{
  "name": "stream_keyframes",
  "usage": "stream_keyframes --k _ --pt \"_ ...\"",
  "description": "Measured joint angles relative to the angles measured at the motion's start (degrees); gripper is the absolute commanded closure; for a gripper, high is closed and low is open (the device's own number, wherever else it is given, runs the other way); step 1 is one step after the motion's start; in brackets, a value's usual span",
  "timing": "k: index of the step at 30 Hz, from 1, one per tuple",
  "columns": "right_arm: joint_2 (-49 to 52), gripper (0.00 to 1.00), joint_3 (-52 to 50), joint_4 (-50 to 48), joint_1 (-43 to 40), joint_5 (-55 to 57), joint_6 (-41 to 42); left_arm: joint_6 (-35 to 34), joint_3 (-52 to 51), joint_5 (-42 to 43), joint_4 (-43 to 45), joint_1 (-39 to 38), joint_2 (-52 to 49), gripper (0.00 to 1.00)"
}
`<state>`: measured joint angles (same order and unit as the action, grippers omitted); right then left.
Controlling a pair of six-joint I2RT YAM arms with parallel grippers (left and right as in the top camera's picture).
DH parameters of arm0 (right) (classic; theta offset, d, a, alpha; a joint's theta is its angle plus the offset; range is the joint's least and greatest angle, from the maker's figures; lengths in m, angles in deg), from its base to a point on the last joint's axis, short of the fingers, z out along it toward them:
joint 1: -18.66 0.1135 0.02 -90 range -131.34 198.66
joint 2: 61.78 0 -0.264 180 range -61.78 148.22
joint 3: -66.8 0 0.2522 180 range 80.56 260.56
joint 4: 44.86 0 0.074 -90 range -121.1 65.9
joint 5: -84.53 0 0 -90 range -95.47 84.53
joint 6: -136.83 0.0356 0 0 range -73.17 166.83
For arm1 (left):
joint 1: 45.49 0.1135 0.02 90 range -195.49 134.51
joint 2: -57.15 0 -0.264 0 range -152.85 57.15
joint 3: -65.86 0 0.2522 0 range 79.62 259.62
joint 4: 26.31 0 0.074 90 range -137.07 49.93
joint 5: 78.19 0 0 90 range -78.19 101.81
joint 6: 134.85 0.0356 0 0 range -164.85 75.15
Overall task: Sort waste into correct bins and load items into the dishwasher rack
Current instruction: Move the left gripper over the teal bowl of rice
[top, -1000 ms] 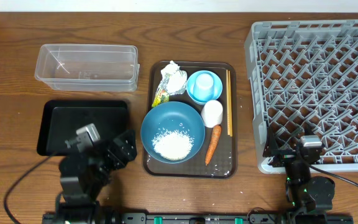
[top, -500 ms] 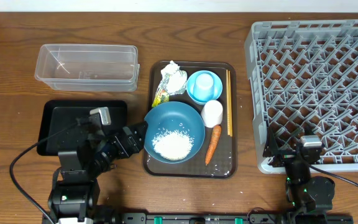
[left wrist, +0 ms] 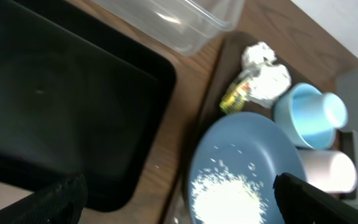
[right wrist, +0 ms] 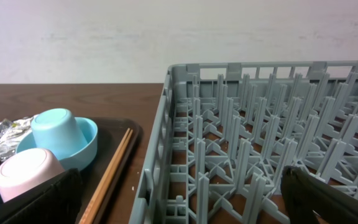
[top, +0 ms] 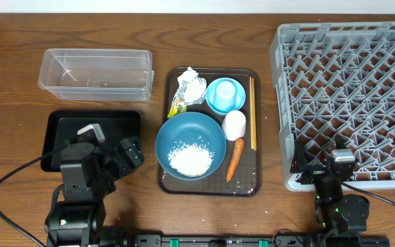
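Take the brown serving tray (top: 245, 180) as your reference; nearly everything you need sits on it. The large dark-blue bowl (top: 184, 130) fills its near-left part, with the loose white rice (top: 189, 160) heaped inside. At the tray's far-left corner the crumpled wrapper (top: 192, 88) lies with the yellow-green packet (top: 177, 106) touching it on the near side. The small light-blue bowl (top: 214, 103) is at the far middle, and the white cup (top: 234, 125) lies just nearer than it. The carrot (top: 234, 158) lies nearer again, beside the big bowl's right rim. The chopsticks (top: 253, 113) run along the tray's right edge.

Left of the tray, the clear tub (top: 94, 88) is at the far side and the black tray (top: 64, 130) at the near side. Right of the tray stands the grey rack (top: 348, 89).

Your left gripper (left wrist: 180, 186) hangs over the right part of the black tray, fingers spread wide with nothing in them; the big bowl is what faces it. Your right gripper (right wrist: 179, 186) sits right of the serving tray at the rack's near-left corner, also spread and empty, with the rack wall directly before it.
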<state>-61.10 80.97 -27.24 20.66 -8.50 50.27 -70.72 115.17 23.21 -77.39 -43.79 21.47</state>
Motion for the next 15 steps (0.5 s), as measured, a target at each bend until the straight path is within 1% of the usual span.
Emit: stream_keyframes --k 15 --pt "0.0 0.01 0.0 0.0 0.0 0.0 0.0 0.0 0.0 -6.3 0.0 0.0 0.0 0.02"
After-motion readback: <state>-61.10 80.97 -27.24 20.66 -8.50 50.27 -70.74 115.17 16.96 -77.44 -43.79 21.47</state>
